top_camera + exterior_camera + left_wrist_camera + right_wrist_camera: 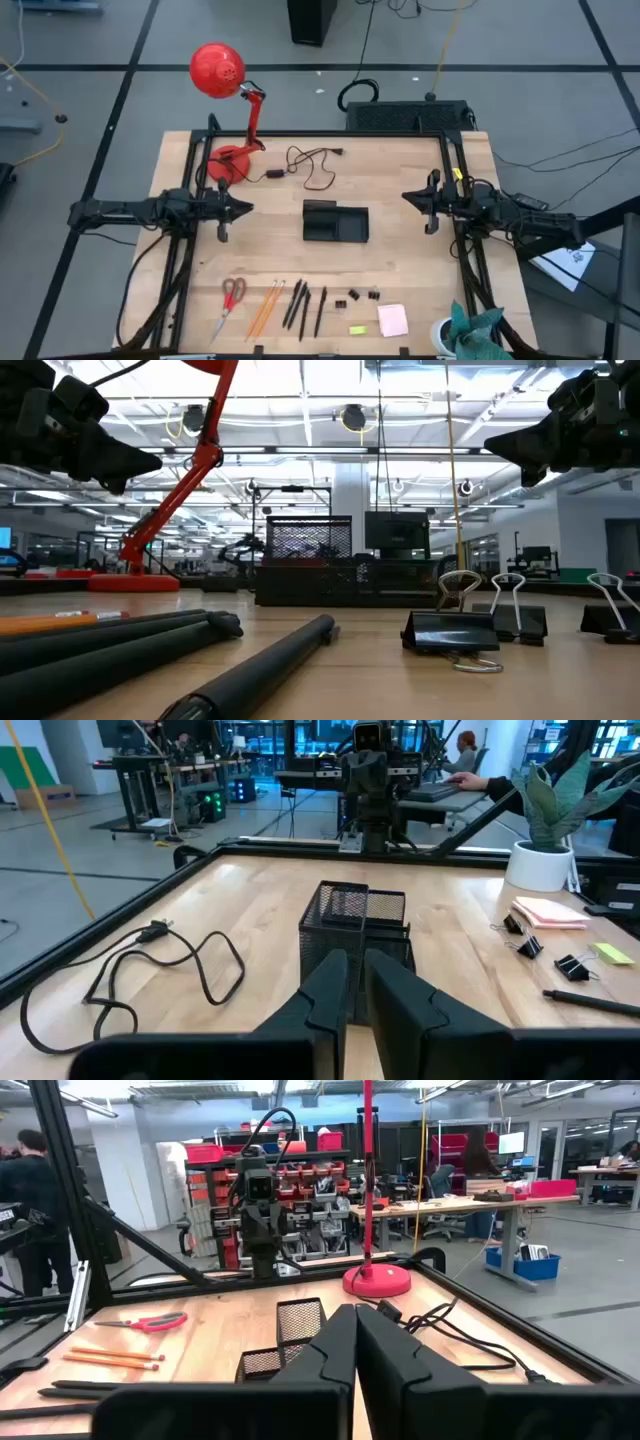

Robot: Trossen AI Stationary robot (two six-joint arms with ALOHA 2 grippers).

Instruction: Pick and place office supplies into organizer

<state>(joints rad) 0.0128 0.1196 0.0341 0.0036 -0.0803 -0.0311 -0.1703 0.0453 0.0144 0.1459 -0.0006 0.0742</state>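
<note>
The black mesh organizer [335,222] stands mid-table, also seen in the left wrist view [355,915] and the right wrist view [290,1330]. Along the near edge lie red-handled scissors [230,300], two orange pencils [265,308], black pens [303,308], binder clips [362,296], a yellow-green block [358,329] and a pink pad [392,319]. My left gripper [248,209] hovers left of the organizer and my right gripper [405,197] hovers to its right. The left is slightly open and the right shut; both are raised above the table, point at each other, and touch nothing.
A red desk lamp [225,100] stands at the far left, with a loose black cable [310,165] beside it. A potted plant [465,335] sits at the near right corner. Black frame rails [300,133] border the table. Bare wood lies between the organizer and the supplies.
</note>
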